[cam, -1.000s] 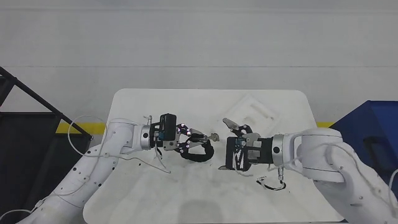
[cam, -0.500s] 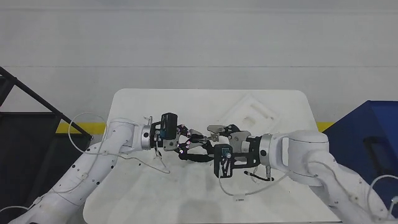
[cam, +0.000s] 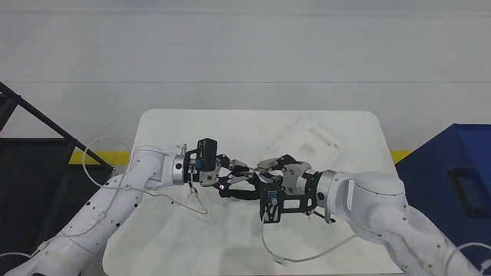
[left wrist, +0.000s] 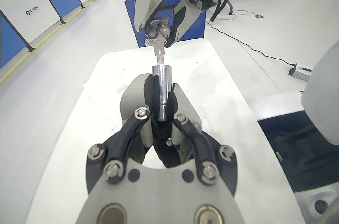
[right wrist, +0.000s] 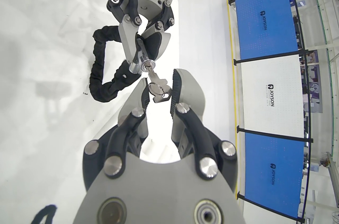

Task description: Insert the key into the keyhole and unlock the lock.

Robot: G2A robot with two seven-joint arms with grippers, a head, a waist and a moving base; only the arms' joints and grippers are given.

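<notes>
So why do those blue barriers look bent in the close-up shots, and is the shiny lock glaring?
Right wrist view: the wide lens bows the blue barriers toward the edge; likely straight really. Left wrist view: the chrome lock cylinder carries bright reflected streaks, but the key in its end reads plainly. Top view: even light, no glare on the white table.

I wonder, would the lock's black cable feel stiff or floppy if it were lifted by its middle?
Probably semi-stiff: the cable holds a lumpy, angular open loop beside the lock rather than hanging limp. Its cloth-like sleeve likely grips well. With the lock clamped in the left gripper, it may sway slightly.
</notes>
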